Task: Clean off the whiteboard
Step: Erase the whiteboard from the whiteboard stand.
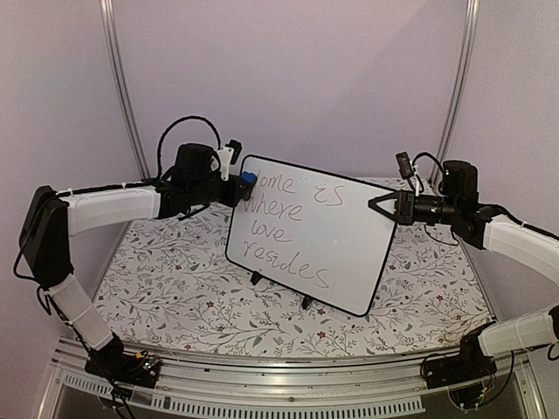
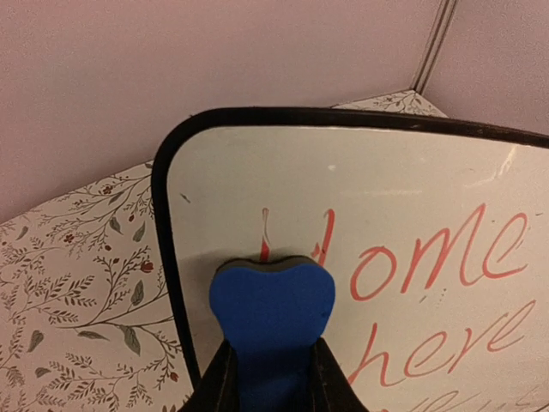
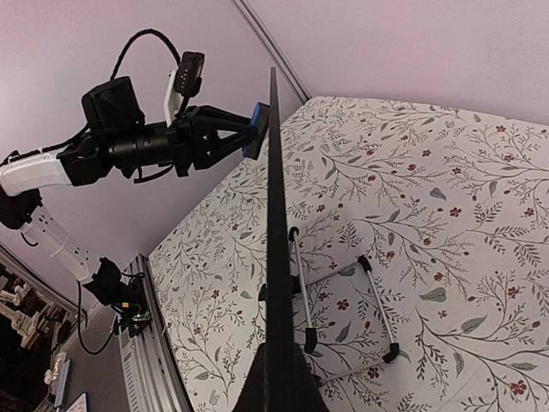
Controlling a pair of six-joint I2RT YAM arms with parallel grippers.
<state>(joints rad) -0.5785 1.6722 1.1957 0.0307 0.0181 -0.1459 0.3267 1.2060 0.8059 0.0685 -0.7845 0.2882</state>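
The whiteboard (image 1: pixel 323 253) stands tilted on the table, with pink handwriting across its face. My left gripper (image 1: pixel 238 186) is shut on a blue eraser (image 1: pixel 249 182), which presses against the board's top left corner. In the left wrist view the eraser (image 2: pixel 271 300) covers the start of the first word on the whiteboard (image 2: pixel 386 189), between the jaws of the left gripper (image 2: pixel 273 365). My right gripper (image 1: pixel 383 208) is shut on the board's right edge. The right wrist view looks along the whiteboard's thin black rim (image 3: pixel 276 215), clamped in the right gripper (image 3: pixel 279 382).
A floral cloth (image 1: pixel 175 279) covers the table. A wire stand (image 3: pixel 343 318) with black feet props the board from behind. A metal rail (image 1: pixel 288 367) runs along the near edge, and pale walls stand close behind.
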